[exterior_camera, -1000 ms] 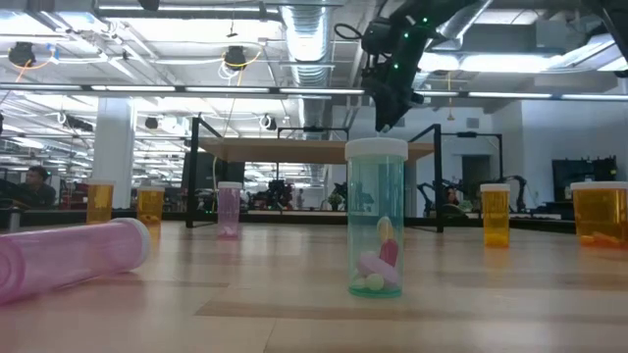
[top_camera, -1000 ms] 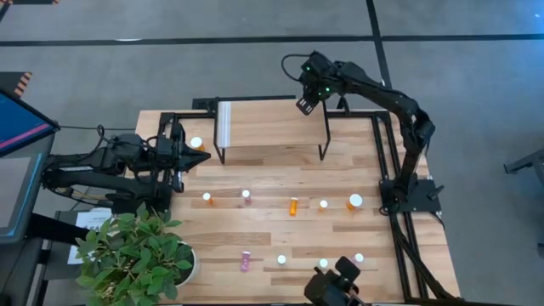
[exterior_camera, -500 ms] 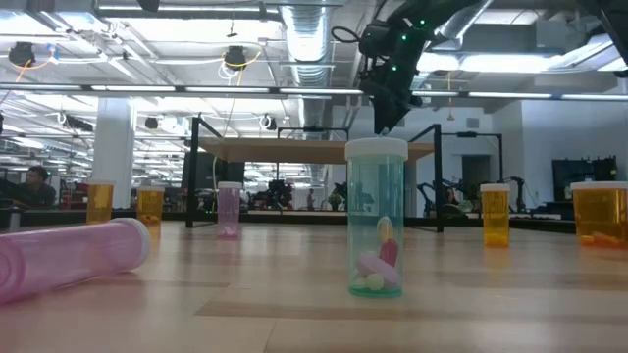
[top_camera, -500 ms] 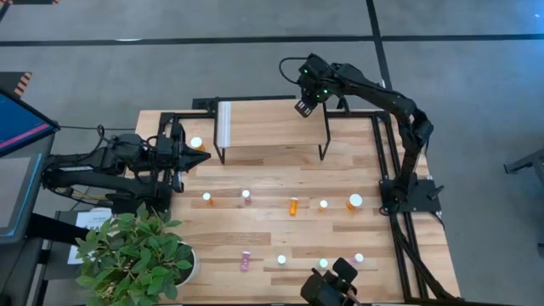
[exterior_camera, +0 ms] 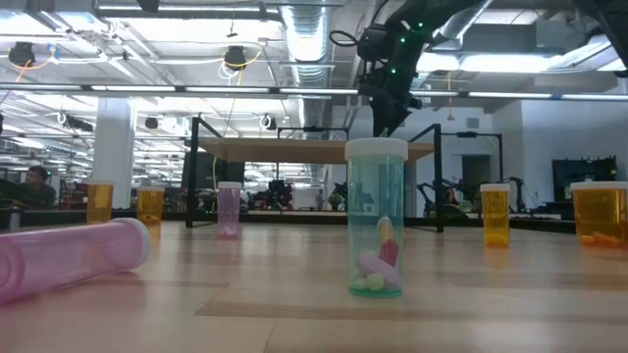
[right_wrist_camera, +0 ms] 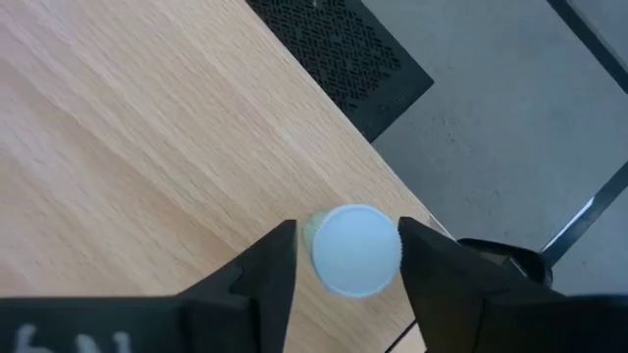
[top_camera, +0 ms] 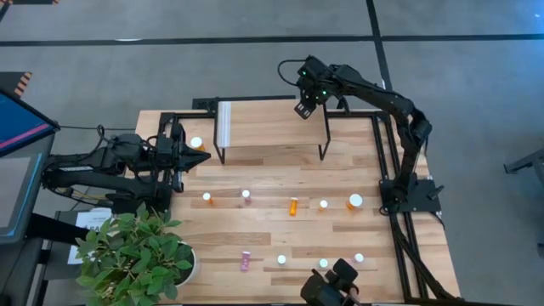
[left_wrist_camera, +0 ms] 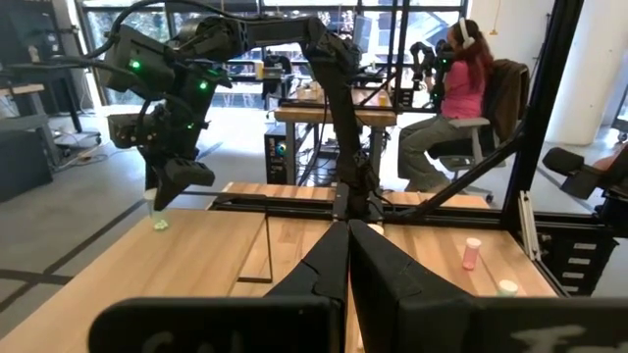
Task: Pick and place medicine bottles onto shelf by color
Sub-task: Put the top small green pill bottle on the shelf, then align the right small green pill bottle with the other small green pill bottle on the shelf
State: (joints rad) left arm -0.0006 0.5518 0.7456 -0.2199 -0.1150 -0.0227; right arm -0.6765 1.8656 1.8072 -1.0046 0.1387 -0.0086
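Table (top_camera: 280, 229) carries the shelf (top_camera: 272, 123) at its far edge, white ridged strip (top_camera: 224, 124) at the shelf's left end. Plant (top_camera: 136, 255) sits at the table's near-left corner.

Left arm is parked at the table's left side, left gripper (top_camera: 197, 156) pointing toward the shelf, jaws shut, nothing in them.

Right arm reaches over the shelf's far-right corner. Right gripper (right_wrist_camera: 343, 257) points down at a white-capped bottle (right_wrist_camera: 354, 250) standing on the shelf right at its edge. The fingers (right_wrist_camera: 267, 270) stand apart on either side of the cap with a slim gap each side, not clamping it. Left wrist view shows that bottle pale green (left_wrist_camera: 158, 222), just below the gripper.

Other bottles: one white cap (top_camera: 196, 143) left of the shelf by the left gripper; a row mid-table (top_camera: 293, 205) incl. a large orange one (top_camera: 355, 201); more near the front edge, a pink one (top_camera: 246, 260) lying on its side.
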